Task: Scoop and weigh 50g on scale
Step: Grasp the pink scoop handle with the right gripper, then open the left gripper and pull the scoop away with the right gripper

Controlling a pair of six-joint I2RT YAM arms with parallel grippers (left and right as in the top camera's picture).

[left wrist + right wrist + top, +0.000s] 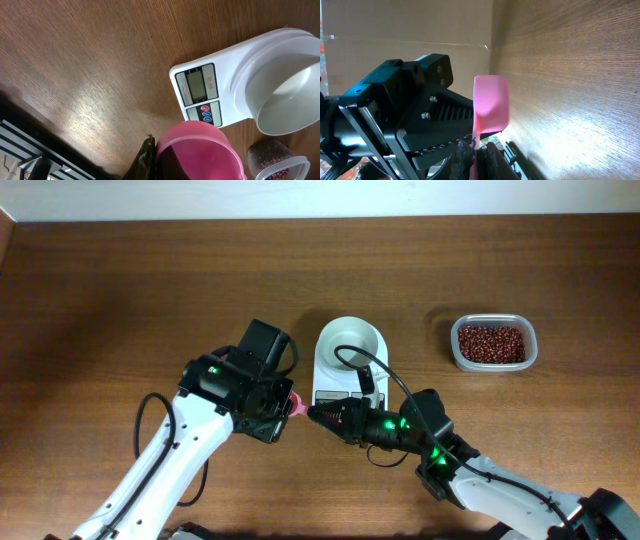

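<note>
Left gripper [283,410] is clamped shut on the pink scoop [296,404], just left of the scale [335,392]. From the left wrist, the scoop's cup [200,150] sits close in the foreground below the scale display. Right gripper [314,415] points left, tip at the scoop. Its wrist view shows its jaws narrow on either side of the pink handle, but the contact is dark, so I can't tell if it grips. The scale is mid-table, its white bowl [350,330] holding nothing. The beans [491,343] are all in the clear tub [531,345], right of the scale and well apart from both grippers.
</note>
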